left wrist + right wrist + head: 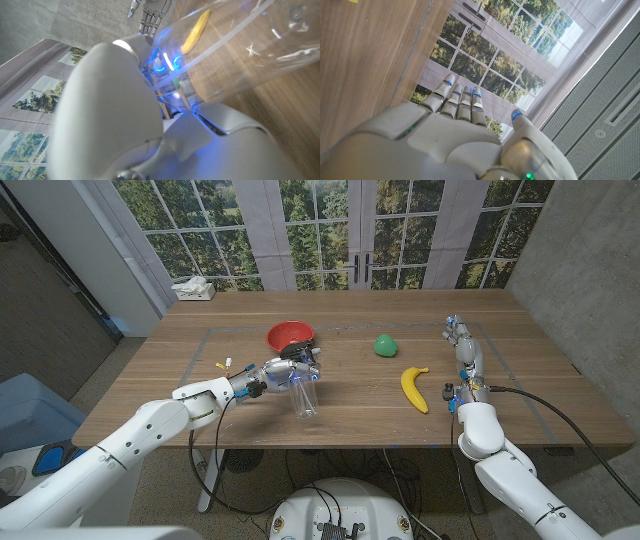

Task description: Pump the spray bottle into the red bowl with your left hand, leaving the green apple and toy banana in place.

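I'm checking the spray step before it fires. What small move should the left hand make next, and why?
Probably bring the nozzle over the red bowl before pumping. The left hand holds the clear spray bottle by its top, just in front of the bowl and hanging down toward the table. The green apple and toy banana lie well aside.

On the counter [350, 405] the bowl [290, 335] sits behind the bottle [307, 395], which the left robot hand [290, 370] holds. The apple [385, 345] lies right of the bowl, the banana [414, 388] nearer front, the right robot hand [462, 345] farther right.
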Robot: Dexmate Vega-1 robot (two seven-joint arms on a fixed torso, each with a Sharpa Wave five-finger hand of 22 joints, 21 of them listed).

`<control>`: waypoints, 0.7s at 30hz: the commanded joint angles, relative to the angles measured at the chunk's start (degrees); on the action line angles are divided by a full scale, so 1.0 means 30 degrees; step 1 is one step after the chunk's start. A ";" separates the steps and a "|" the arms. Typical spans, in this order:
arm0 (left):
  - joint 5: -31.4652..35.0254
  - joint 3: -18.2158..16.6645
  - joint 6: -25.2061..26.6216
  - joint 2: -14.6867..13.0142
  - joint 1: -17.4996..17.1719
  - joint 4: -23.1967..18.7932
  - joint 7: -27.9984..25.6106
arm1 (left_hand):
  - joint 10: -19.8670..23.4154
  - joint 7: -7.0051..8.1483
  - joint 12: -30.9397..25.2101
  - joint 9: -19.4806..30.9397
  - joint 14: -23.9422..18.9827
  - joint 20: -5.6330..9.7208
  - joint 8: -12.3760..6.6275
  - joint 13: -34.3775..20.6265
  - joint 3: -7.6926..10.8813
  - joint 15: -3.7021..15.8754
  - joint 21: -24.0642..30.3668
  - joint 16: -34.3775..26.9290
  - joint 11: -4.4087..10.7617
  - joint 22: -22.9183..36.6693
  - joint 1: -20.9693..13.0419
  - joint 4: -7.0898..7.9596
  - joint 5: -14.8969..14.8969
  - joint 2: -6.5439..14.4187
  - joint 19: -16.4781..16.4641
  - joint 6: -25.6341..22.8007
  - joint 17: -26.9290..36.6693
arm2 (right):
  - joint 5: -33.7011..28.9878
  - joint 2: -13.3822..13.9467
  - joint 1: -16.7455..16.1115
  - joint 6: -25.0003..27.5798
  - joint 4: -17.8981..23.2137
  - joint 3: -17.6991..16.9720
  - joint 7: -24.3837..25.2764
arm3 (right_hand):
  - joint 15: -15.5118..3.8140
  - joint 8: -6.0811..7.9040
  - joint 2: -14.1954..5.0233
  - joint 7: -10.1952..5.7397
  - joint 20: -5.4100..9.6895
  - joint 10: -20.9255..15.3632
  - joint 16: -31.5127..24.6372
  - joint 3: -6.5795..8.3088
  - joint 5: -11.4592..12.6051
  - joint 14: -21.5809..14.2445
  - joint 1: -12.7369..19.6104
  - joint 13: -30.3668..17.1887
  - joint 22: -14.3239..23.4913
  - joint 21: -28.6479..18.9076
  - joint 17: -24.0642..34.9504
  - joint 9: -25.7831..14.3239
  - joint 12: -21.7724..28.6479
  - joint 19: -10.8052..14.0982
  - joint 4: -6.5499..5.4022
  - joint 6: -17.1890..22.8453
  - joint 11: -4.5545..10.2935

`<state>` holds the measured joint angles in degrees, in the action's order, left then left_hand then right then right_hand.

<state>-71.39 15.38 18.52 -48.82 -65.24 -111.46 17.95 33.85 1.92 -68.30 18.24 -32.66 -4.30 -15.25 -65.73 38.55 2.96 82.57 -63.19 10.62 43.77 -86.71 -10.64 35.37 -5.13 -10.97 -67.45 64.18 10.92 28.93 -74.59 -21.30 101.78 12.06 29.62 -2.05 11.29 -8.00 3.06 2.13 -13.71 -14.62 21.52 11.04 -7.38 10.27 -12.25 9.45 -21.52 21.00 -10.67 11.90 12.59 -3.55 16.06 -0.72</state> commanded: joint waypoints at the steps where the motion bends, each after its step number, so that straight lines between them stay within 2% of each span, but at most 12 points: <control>1: 0.3114 -0.0732 -0.3348 -0.0864 -0.1576 -0.1618 -0.2348 | 0.0148 -0.0148 -0.0186 0.0108 -0.0181 -0.0010 0.0044 0.0061 0.0553 0.2148 0.0165 -0.0175 -0.0099 -0.0080 -0.4792 -0.0420 -0.0058 0.4504 -0.0056 -0.0090 -0.0102 | 0.0053 -0.0237 0.0642 -0.0829 -0.1032 0.0250 -0.0364 | -0.0073 0.0088 -0.0164 0.0007 0.0207 -0.0105 -0.0009 0.0084 0.0065 -0.0139 -0.0162 -0.0057 0.0049 0.0098 0.0011 -0.0062 0.0062 0.0191 0.0121 0.0142 0.0018; 12: 0.4548 -0.1478 -0.5008 -0.1210 -0.3029 -0.2426 -0.3654 | 0.0159 -0.0293 -0.0406 0.0236 -0.0161 -0.0026 0.0114 0.0067 0.0692 0.2105 0.0441 -0.0397 -0.0115 -0.0207 -0.4800 -0.0430 -0.0135 0.4461 -0.0064 -0.0047 -0.0189 | 0.0057 -0.0395 0.0961 -0.1650 -0.1613 0.0385 -0.0688 | -0.0094 0.0089 -0.0166 0.0015 0.0194 -0.0169 -0.0011 0.0066 0.0062 -0.0134 -0.0183 -0.0056 0.0051 0.0186 0.0014 -0.0062 0.0080 0.0216 0.0129 0.0156 -0.0026; 21: 0.6014 -0.2408 -0.6302 -0.1214 -0.4606 -0.3300 -0.5476 | 0.0183 -0.0315 -0.0558 0.0241 -0.0208 -0.0004 0.0227 0.0131 0.0811 0.2107 0.0586 -0.0607 -0.0124 -0.0415 -0.4787 -0.0425 -0.0191 0.4404 -0.0083 -0.0050 -0.0270 | 0.0034 -0.0533 0.1399 -0.2210 -0.2061 0.0612 -0.1076 | -0.0069 0.0094 -0.0174 -0.0020 0.0185 -0.0162 -0.0003 0.0075 0.0066 -0.0143 -0.0180 -0.0054 0.0052 0.0252 -0.0003 -0.0062 0.0071 0.0256 0.0145 0.0179 -0.0039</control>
<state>-58.49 10.97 4.49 -52.01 -74.08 -118.41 7.07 34.16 1.40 -69.52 18.76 -32.76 -4.30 -14.80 -65.22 38.58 3.07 83.75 -64.52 10.31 42.49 -86.94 -10.63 35.14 -5.36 -10.97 -67.36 63.19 11.11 27.78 -71.76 -26.00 97.23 13.19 27.61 -2.05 11.29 -8.00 3.06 2.26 -13.71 -14.62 21.68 11.04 -7.37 10.27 -12.26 9.45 -20.97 21.01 -10.67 11.90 13.11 -3.40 16.06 -0.72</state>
